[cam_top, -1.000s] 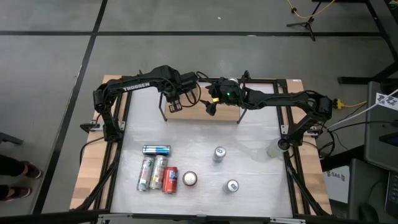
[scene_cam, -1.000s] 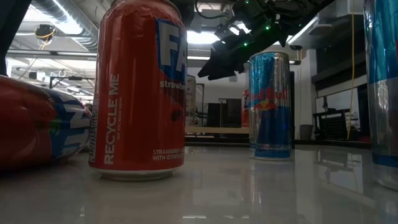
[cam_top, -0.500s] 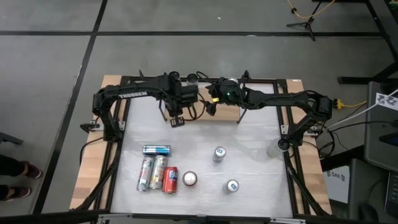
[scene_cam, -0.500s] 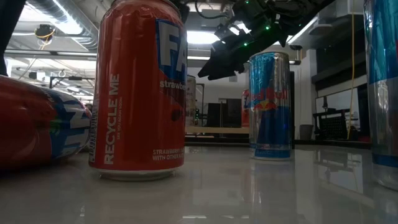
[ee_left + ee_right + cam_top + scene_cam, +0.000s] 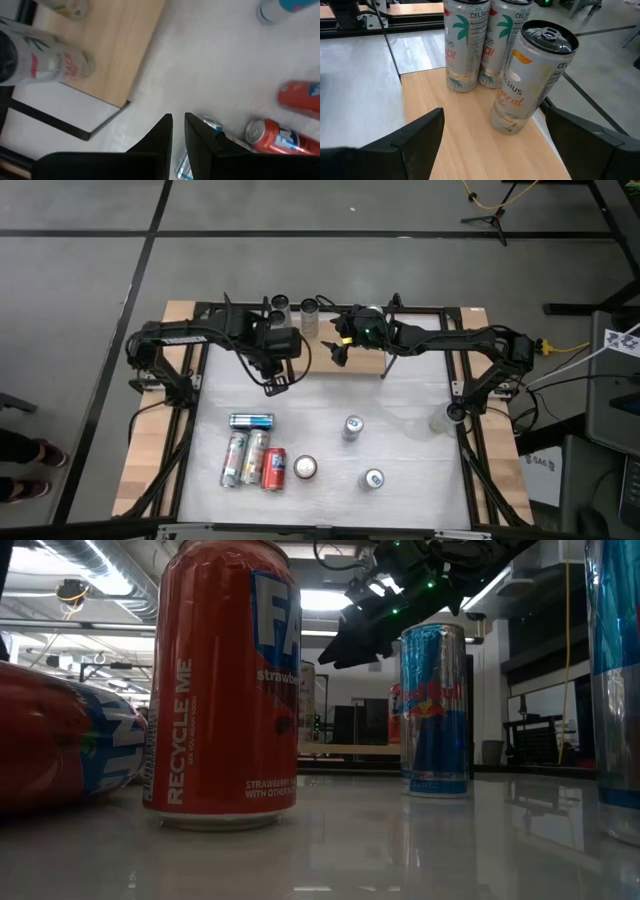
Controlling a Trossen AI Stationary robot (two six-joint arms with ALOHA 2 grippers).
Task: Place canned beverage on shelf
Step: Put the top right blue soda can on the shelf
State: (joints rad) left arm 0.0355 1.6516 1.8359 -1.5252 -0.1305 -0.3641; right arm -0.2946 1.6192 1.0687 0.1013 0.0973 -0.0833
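The shelf (image 5: 365, 362), a light-wood board on black rod uprights, stands at the table's far edge. Three silver cans stand upright on their bases on it (image 5: 462, 45) (image 5: 502, 40) (image 5: 530, 80); all three show in the high view (image 5: 279, 305) (image 5: 310, 308). My right gripper (image 5: 340, 352) (image 5: 502, 140) hovers open over the board, its fingers either side of and short of the nearest can. My left gripper (image 5: 277, 385) (image 5: 178, 137) is shut and empty, pointing down over the white tabletop just near of the shelf's left end (image 5: 120, 50).
Loose cans occupy the table's near half: a blue one lying (image 5: 251, 420), two lying side by side (image 5: 243, 458), a red one lying (image 5: 273, 470), and three upright (image 5: 305, 468) (image 5: 352, 426) (image 5: 373, 478). The low view shows a red can (image 5: 225, 680) and a blue one (image 5: 435, 710).
My left gripper has drawn back from the shelf toward the table's near edge and risen, its wrist turning. The two silver cans at the shelf's left end, covered by the arm before, now show. My right arm has kept still.
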